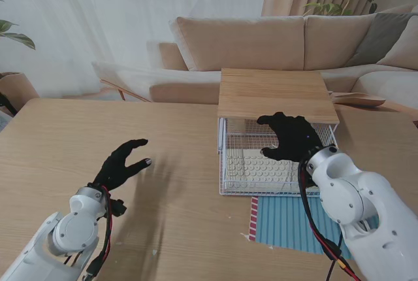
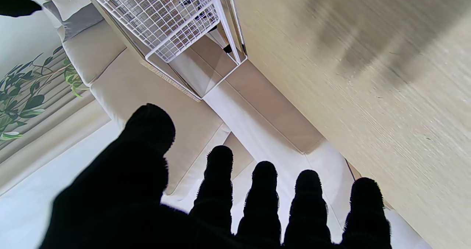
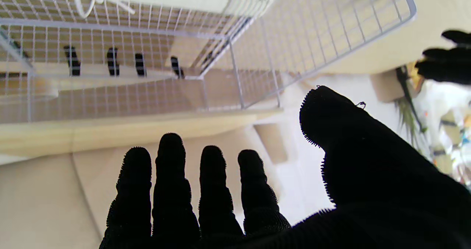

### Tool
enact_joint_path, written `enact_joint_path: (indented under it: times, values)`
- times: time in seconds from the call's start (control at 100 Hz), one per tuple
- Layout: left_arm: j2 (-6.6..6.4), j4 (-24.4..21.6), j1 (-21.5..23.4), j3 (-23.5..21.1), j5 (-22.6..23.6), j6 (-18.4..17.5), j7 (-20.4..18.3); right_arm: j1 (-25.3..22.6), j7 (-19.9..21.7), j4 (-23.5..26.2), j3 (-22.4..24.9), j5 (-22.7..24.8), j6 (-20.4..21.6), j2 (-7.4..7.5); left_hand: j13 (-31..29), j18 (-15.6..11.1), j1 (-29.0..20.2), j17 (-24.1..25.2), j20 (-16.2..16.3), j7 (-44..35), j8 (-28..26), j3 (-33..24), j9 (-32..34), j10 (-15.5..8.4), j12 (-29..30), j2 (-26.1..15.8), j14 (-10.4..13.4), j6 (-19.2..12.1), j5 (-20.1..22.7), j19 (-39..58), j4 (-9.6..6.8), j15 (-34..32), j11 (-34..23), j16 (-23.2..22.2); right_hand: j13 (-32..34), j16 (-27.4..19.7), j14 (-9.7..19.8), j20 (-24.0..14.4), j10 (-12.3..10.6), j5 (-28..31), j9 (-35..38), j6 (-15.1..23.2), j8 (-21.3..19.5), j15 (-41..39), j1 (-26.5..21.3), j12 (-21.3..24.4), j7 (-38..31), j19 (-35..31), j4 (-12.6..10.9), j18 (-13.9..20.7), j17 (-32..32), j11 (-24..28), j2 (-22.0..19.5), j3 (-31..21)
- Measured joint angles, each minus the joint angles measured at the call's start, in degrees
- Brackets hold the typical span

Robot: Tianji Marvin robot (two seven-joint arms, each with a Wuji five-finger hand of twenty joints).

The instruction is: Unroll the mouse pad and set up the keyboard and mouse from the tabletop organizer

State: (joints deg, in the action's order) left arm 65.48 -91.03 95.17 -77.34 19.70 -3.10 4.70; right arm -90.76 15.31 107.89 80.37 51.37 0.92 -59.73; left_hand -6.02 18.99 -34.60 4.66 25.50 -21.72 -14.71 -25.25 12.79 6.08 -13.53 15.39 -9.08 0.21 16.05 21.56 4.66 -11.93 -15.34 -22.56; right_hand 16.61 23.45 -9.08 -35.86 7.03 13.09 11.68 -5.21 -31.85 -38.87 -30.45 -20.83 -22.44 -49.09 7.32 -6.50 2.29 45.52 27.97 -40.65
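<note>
Right hand [image 1: 290, 138] hangs over the front of the wire organizer [image 1: 228, 163], palm down, fingers [image 3: 171, 175] spread and closed on nothing — the right wrist view shows them clear of the mesh. Left hand [image 1: 121, 163] floats over bare worktop [image 1: 65, 137] well to the left, also spread and holding nothing. Keyboard [image 1: 258, 166] lies flat in the organizer's lower tier under the wooden top [image 1: 277, 91], white with round keys; its right part is hidden behind the right hand. Mouse not identifiable in any view. Mouse pad [image 1: 287, 222], blue with ribbing and a red-and-white edge, lies on the worktop just nearer to me than the organizer, partly under the right arm; how far it is unrolled cannot be told. Handling judgement: keyboard is stiff and fairly light, smooth underneath, so it should slide out along the wire floor — best taken by its near long edge, thumb under and fingers on top, off the keycaps, which could snag or pop. Low headroom under the shelf limits finger curl. Pad is soft and limp; it may curl back when released.
</note>
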Motion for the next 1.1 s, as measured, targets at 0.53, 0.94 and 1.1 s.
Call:
enact_joint_path:
  times: [0.53,0.94,1.1]
  values:
    - [0.00,0.04,-0.03,-0.25,-0.21,-0.02,0.05,14.12,3.09,-14.14,-13.41,-1.89,-6.87,0.84,0.00,0.00,-0.01,0.00,0.00,0.00,0.00,0.00,0.00,0.00,0.00,0.00,0.00,0.00,0.00,0.00,0.00,0.00,0.01,0.00,0.00,0.00,0.00,0.73,0.29,0.01,-0.01,-0.78,0.01,0.36,0.00,0.00,0.74,0.14,0.00,0.00,0.00,0.00,-0.87,1.24]
    - [0.00,0.04,0.00,-0.26,-0.50,-0.07,-0.15,21.74,4.40,-22.46,-20.61,-5.88,-10.73,0.57,0.01,0.00,-0.01,0.00,0.00,0.00,0.00,0.00,0.00,0.01,0.00,0.00,0.00,0.00,0.00,0.00,0.00,0.00,0.01,0.00,0.00,0.00,0.01,1.18,0.51,0.59,0.48,-1.39,0.01,0.40,-0.05,0.00,0.77,0.58,0.00,0.18,-0.04,-0.15,-2.79,1.27]
    - [-0.02,0.04,0.00,-0.15,-0.59,0.03,-0.32,23.55,4.85,-25.33,-22.55,-7.70,-11.57,0.53,0.02,0.00,-0.01,0.00,0.00,0.00,0.01,0.00,0.00,0.02,0.00,0.00,0.00,0.00,0.00,0.00,-0.01,0.00,0.01,0.00,-0.04,0.00,0.10,1.29,0.52,0.59,0.48,-1.40,0.02,1.33,-0.05,0.09,1.33,1.36,0.00,0.76,-0.45,-0.26,-2.86,1.38]
